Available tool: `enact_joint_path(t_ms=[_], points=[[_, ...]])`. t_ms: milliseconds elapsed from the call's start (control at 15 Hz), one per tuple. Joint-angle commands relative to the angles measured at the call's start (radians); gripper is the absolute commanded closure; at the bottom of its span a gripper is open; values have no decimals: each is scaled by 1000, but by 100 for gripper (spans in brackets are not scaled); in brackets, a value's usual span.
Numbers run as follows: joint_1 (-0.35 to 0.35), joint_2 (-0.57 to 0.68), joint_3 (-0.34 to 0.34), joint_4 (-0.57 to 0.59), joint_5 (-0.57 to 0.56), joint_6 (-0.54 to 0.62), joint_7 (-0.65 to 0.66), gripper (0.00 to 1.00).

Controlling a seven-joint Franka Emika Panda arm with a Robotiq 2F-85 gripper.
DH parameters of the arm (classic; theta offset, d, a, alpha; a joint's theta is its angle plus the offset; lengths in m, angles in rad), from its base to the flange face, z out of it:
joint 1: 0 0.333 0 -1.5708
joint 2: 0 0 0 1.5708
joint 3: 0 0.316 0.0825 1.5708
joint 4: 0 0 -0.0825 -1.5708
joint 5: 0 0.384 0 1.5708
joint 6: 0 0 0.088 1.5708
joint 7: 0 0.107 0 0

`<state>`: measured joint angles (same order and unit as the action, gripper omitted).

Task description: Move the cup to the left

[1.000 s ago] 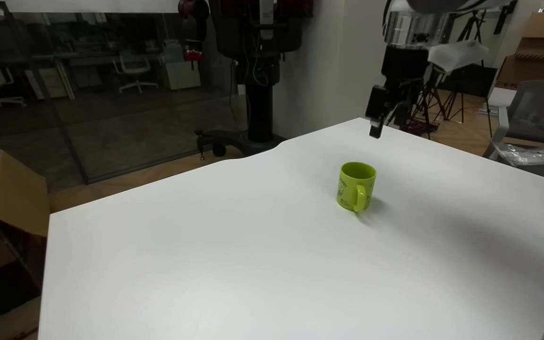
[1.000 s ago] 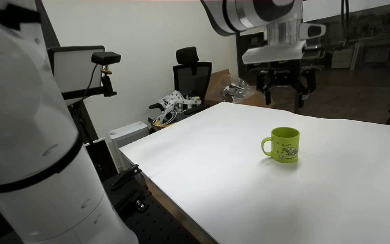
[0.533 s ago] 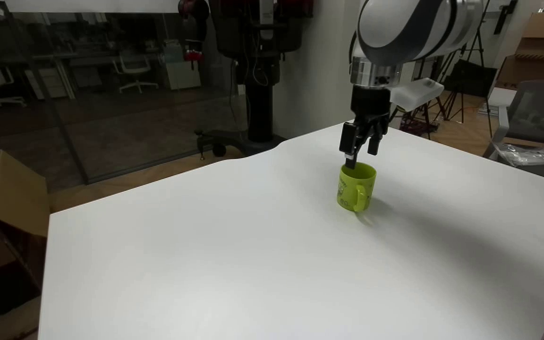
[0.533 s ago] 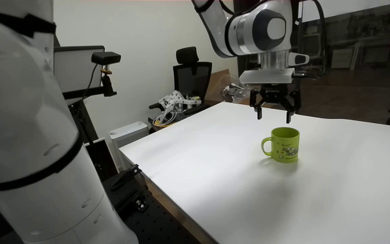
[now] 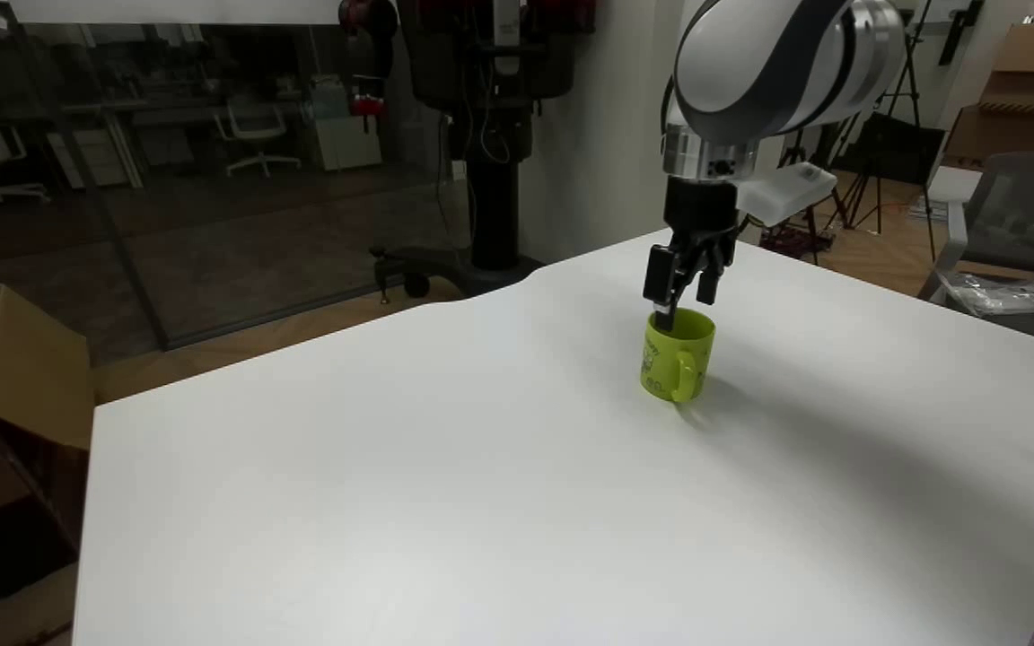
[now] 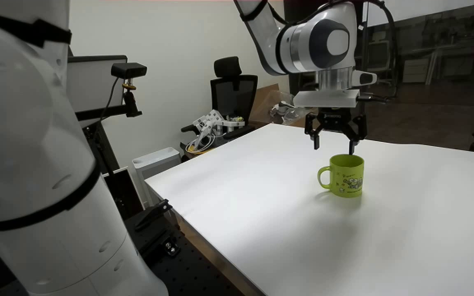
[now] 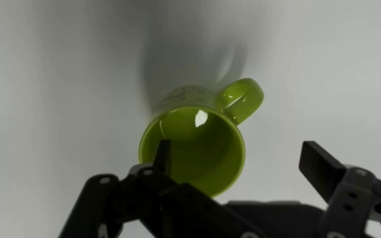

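Note:
The cup is a lime-green mug standing upright on the white table, in both exterior views (image 5: 666,368) (image 6: 346,179). Its open mouth faces up in the wrist view (image 7: 203,152), with the handle pointing to the upper right. My gripper (image 5: 686,308) (image 6: 334,149) (image 7: 237,143) is open and empty, pointing down just above the mug. In the wrist view one finger (image 7: 162,155) overlaps the left part of the mug's mouth. The opposite finger (image 7: 319,165) is over the table, to the right of the mug. I cannot tell whether the first finger touches the rim.
The white table (image 5: 391,502) (image 6: 261,238) carries the mug. A cardboard box (image 5: 41,368) stands on the floor beyond the table's edge. A chair with white parts on it (image 6: 216,127) stands behind the table. The robot's white base link (image 6: 56,172) fills one side of an exterior view.
My gripper has come down and across to just above the mug, most of it in the first half second, then slightly lower. It stays open. The mug has not moved.

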<state>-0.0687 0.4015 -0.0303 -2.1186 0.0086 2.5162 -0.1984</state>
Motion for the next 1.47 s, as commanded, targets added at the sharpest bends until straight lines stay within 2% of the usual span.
enact_joint_path(t_ms=[0,733,800,867,933,1400], points=[[-21,66,15,72,6,-6,-12,0],[-17,229,50,260,-19,-74,-46,0],[-19,239,54,275,-13,-83,-46,25],[-19,247,54,286,-13,-90,-45,26],[-21,252,56,295,-11,-99,-47,32],[-8,250,44,311,-17,-105,-12,81]])
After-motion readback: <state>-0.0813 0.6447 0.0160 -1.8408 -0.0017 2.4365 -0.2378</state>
